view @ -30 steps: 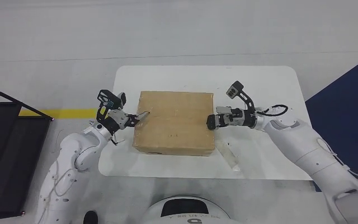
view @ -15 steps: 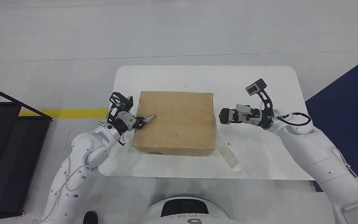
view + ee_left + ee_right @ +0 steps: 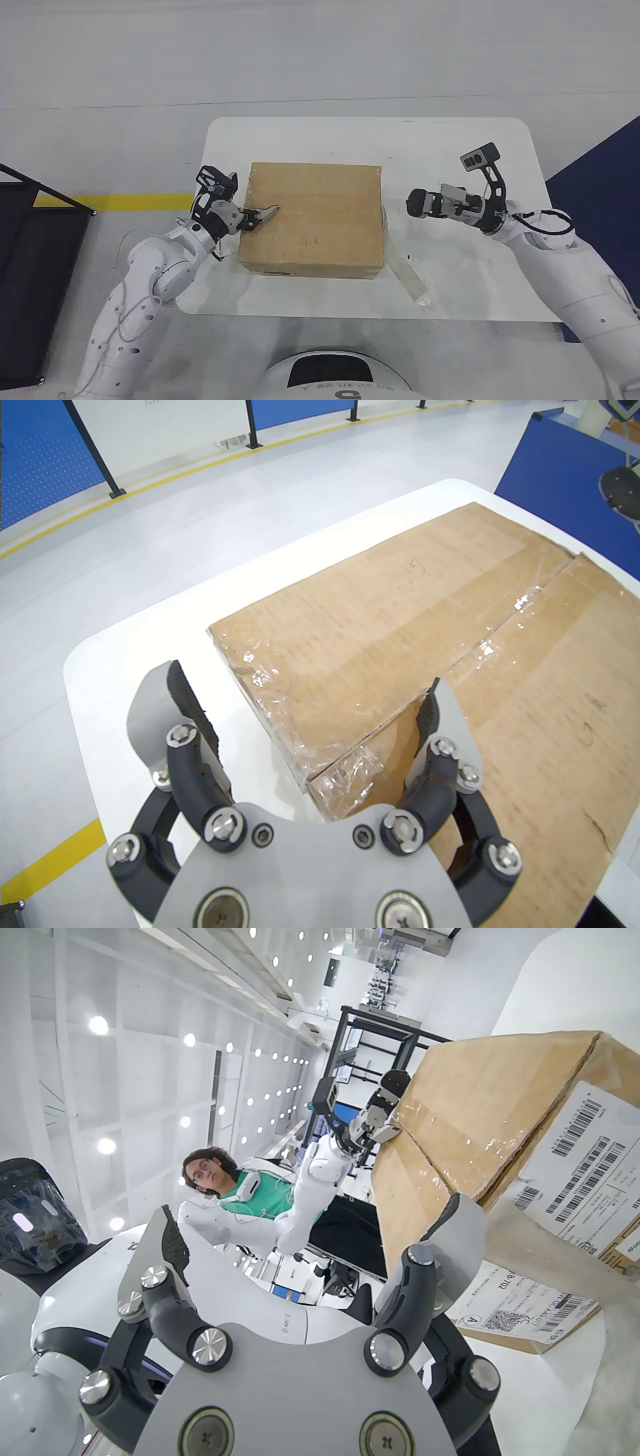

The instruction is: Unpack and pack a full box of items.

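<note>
At table centre the closed cardboard box is set. It is judged stiff-walled and heavy if full. Its top seam is bridged by crinkled clear tape, likely slippery, so hold is best taken at a flap edge. At its 9 o'clock edge the left gripper is placed, jaws apart, one finger beside the seam. At 3 o'clock the right gripper is held clear, jaws apart.

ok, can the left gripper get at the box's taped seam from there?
Likely yes: the left gripper is open at the end of the box, one fingertip is right at the taped seam, and nothing lies across it.
</note>
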Available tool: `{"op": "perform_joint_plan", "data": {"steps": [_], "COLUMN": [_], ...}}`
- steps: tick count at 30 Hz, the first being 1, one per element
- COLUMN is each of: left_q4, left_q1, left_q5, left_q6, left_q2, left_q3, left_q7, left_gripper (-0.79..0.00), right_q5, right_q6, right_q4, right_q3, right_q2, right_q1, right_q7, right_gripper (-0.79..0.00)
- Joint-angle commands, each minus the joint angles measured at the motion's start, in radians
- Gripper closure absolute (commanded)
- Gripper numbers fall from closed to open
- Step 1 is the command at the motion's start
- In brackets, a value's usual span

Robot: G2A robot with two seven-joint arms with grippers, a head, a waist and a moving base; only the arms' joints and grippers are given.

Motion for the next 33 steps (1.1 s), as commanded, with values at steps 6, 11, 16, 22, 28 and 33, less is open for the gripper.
{"op": "perform_joint_plan", "data": {"steps": [6,11,16,22,28,33], "left_q4": [0.000,0.000,0.000,0.000,0.000,0.000], "left_q1": [0.000,0.000,0.000,0.000,0.000,0.000], "left_q5": [0.000,0.000,0.000,0.000,0.000,0.000], "left_q6": [0.000,0.000,0.000,0.000,0.000,0.000], "left_q2": [0.000,0.000,0.000,0.000,0.000,0.000], "left_q3": [0.000,0.000,0.000,0.000,0.000,0.000], "left_q7": [0.000,0.000,0.000,0.000,0.000,0.000], "left_gripper": [-0.785,-0.785,-0.785,-0.785,-0.785,-0.785], "right_q5": [-0.067,-0.454,-0.721,-0.721,-0.978,-1.220], "right_q6": [-0.003,-0.151,-0.143,-0.143,0.002,0.130], "right_q4": [-0.020,-0.081,-0.126,-0.126,-0.196,-0.297], "right_q3": [0.002,0.085,0.168,0.168,0.120,0.063], "right_q2": [0.001,0.022,0.035,0.035,0.029,0.018], "right_q1": [-0.005,-0.085,-0.146,-0.146,-0.154,-0.171], "right_q7": [-0.011,-0.131,-0.269,-0.269,-0.324,-0.389], "right_gripper": [-0.785,-0.785,-0.785,-0.785,-0.785,-0.785]}}
